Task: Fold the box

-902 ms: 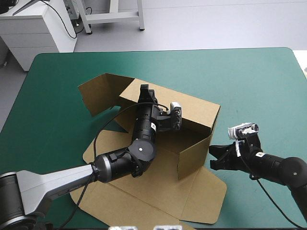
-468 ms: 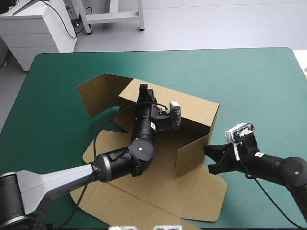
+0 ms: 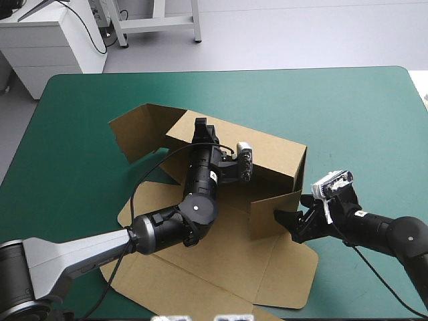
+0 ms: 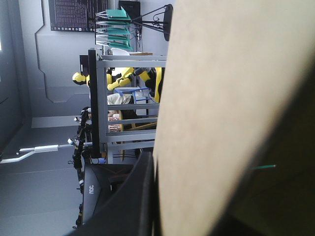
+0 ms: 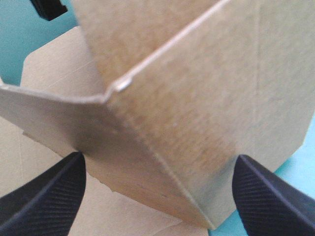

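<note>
Standing partly raised near the middle of the teal-green surface [image 3: 348,114], one brown box [image 3: 221,281] is lying with its near flaps flat. The left tool [image 3: 200,128] is clamping the rear wall's top edge, and its arm is hiding much of the floor in the high view. The right tool [image 3: 289,224] is gaping, and the right wrist view is showing a box corner between its fingers. Two tools are attending one box.
</note>
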Available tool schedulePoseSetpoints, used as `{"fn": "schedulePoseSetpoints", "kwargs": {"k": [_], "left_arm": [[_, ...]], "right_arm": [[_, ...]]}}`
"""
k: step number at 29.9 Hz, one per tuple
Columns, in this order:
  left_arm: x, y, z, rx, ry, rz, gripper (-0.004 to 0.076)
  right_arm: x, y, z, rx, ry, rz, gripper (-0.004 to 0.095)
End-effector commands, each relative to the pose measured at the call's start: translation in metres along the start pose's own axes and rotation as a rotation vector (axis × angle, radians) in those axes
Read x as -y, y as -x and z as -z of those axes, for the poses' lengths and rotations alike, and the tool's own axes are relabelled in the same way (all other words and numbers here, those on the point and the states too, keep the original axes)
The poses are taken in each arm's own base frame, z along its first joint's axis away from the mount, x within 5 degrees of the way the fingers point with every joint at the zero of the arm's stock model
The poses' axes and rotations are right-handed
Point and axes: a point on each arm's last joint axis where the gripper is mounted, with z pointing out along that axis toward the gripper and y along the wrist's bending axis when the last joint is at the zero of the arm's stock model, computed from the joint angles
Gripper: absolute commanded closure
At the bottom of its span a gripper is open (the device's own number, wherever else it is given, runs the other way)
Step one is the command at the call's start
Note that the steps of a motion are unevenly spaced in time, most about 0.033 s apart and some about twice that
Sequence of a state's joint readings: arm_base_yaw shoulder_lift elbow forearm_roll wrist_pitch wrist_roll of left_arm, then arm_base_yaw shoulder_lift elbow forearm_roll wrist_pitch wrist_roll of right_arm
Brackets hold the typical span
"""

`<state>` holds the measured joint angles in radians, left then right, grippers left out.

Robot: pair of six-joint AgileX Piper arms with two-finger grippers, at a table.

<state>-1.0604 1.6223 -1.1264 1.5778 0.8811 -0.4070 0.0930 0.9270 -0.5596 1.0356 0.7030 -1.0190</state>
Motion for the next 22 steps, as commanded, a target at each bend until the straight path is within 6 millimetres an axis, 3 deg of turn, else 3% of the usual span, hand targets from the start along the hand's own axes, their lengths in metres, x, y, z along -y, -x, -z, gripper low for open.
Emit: {"fn": "schedulePoseSetpoints", "kwargs": {"k": [1,12,22], "left_arm": [[-0.029,-0.002,0.011,0.015,0.102,0.037,0.0716],[-0.029,-0.002,0.011,0.017,0.101,0.037,0.0716],[-0.029,-0.002,0.011,0.017,0.101,0.037,0.0715]], "right_arm": [[0.001,0.010,0.004,0.062,-0.025,-0.020,0.0127],[0.002,-0.019,0.009,0.130,-0.099,-0.095,0.0130],[0.000,-0.019,0.009,0.131,-0.097,-0.077,0.0140]]}}
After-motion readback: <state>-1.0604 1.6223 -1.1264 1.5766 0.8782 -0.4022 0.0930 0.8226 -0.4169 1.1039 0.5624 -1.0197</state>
